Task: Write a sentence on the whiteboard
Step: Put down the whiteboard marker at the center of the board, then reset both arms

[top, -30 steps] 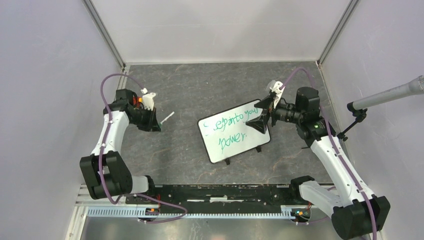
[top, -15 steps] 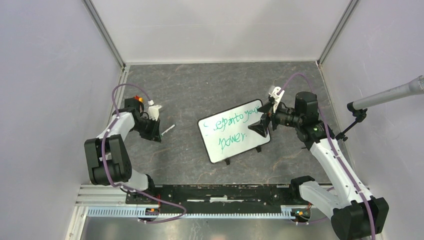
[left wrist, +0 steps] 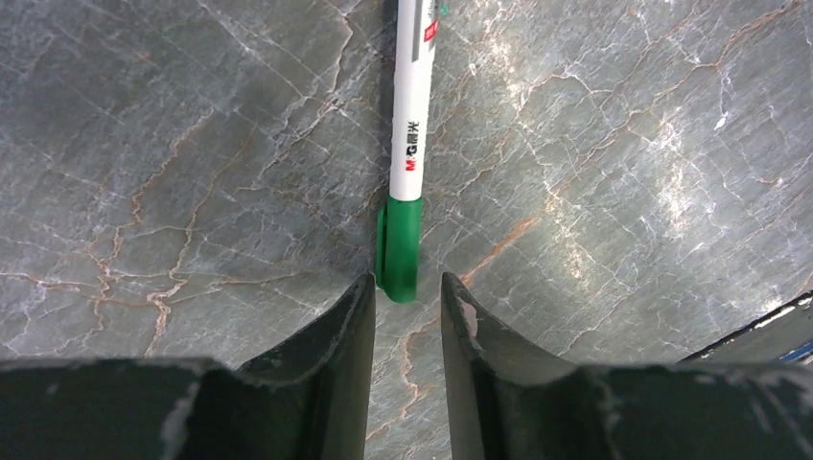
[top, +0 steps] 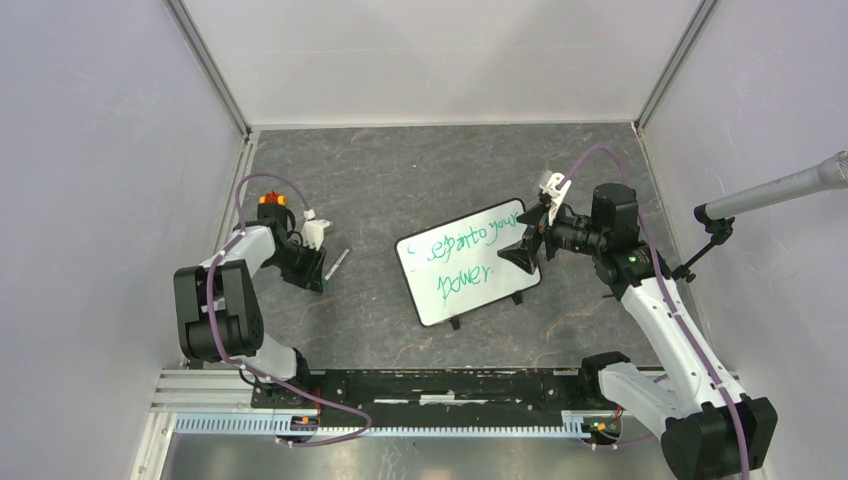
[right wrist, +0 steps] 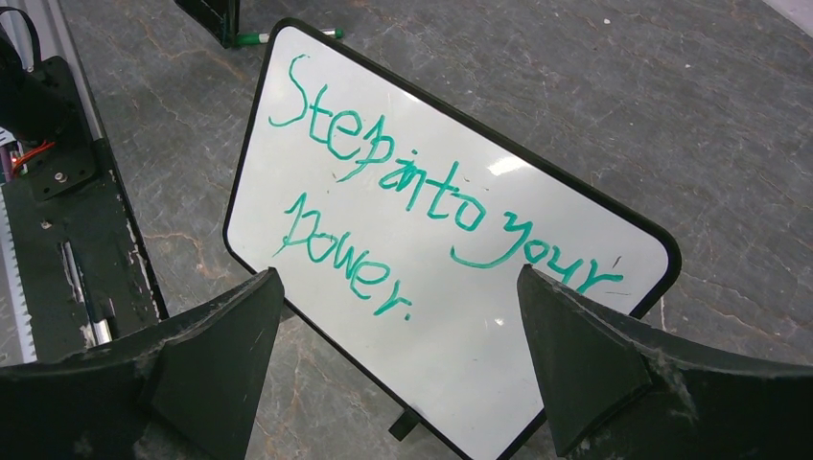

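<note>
The whiteboard (right wrist: 537,326) stands tilted on its feet in the middle of the counter (top: 400,170). The sentence (right wrist: 422,187), "Step into your power.", reads complete in green over two lines.

Right hand (right wrist: 398,276): jaws wide apart, facing the board, holding nothing.

Left hand (left wrist: 406,285): jaws slightly apart and empty. The green-capped marker (left wrist: 410,144) lies just beyond its tips.

Recommended: lift the left hand straight away without rolling the marker, and keep the right hand off the ink.
</note>
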`<action>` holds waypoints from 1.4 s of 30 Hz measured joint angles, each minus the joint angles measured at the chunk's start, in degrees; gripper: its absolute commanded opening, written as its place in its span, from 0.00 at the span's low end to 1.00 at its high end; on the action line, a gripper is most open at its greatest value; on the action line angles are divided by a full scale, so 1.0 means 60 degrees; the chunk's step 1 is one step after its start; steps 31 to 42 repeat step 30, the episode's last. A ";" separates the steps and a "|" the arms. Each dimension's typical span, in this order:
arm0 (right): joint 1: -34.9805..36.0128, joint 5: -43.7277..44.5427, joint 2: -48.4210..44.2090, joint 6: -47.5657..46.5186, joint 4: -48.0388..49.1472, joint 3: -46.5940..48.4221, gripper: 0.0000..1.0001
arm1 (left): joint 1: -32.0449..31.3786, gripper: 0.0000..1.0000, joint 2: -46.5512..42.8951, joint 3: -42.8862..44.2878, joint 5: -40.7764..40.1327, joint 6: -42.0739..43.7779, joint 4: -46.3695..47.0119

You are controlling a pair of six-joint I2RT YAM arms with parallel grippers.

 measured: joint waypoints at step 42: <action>-0.0645 0.2506 0.0266 -0.0568 -0.0834 0.1370 0.98 | 0.0091 1.00 -0.2353 0.3909 0.1534 -0.2747 -0.0820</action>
